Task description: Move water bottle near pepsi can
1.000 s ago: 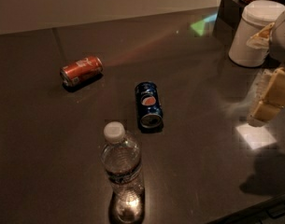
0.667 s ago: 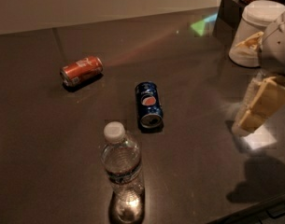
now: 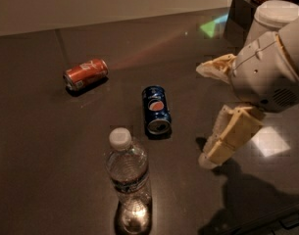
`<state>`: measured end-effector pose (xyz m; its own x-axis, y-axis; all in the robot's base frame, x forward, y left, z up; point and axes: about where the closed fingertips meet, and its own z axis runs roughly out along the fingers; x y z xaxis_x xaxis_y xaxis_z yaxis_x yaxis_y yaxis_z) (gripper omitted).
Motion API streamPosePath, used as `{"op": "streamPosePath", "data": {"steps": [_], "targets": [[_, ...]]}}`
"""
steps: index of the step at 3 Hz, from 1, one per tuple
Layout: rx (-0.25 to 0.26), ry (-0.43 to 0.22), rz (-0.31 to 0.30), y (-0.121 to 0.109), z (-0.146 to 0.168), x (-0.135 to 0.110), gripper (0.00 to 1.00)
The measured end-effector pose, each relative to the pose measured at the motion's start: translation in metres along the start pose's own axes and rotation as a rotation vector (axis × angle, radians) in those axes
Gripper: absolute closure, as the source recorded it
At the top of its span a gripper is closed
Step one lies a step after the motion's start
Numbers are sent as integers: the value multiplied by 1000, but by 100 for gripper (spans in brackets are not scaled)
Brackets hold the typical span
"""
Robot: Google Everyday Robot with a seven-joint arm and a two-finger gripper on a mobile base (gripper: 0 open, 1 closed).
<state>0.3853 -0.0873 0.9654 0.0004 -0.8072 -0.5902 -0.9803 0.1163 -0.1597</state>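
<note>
Bench (image 3: pixel 36 151): dark and glossy, carrying everything listed below.
Water bottle (image 3: pixel 129 173): standing upright at the near edge, white cap on top, touching nothing.
Handling: judged to be light and thin-walled, so the body is likely giving under a hard squeeze. The ribs are offering some hold, while the tall narrow shape is making it prone to tipping.
Hold point: the mid-body at the dark label band is looking best; the cap and shoulder are looking too narrow for a steady hold.
Gripper (image 3: pixel 204 115): hovering to the right of the bottle and well apart from it, one finger reaching low toward the bench. The jaws are standing wide apart and carrying nothing.
Pepsi can (image 3: pixel 156 109): lying on its side just beyond the bottle, silver end facing the camera, near the bottle but not touching it.
Orange can (image 3: pixel 85 74): lying on its side farther back on the left, well apart from both.
White tub (image 3: pixel 274 14): sitting at the far right corner, behind the arm.
</note>
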Motion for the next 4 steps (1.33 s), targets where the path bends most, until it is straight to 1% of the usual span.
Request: {"op": "streamPosePath", "data": {"steps": [1,2,3,4], "targets": [[-50,-77,-38,28,21,-27,0],[-102,-131,-62,50,38,-46,0],[-142,-183,-87,71,50,-64,0],[-164,-214,-102,85,57,-74,0]]}}
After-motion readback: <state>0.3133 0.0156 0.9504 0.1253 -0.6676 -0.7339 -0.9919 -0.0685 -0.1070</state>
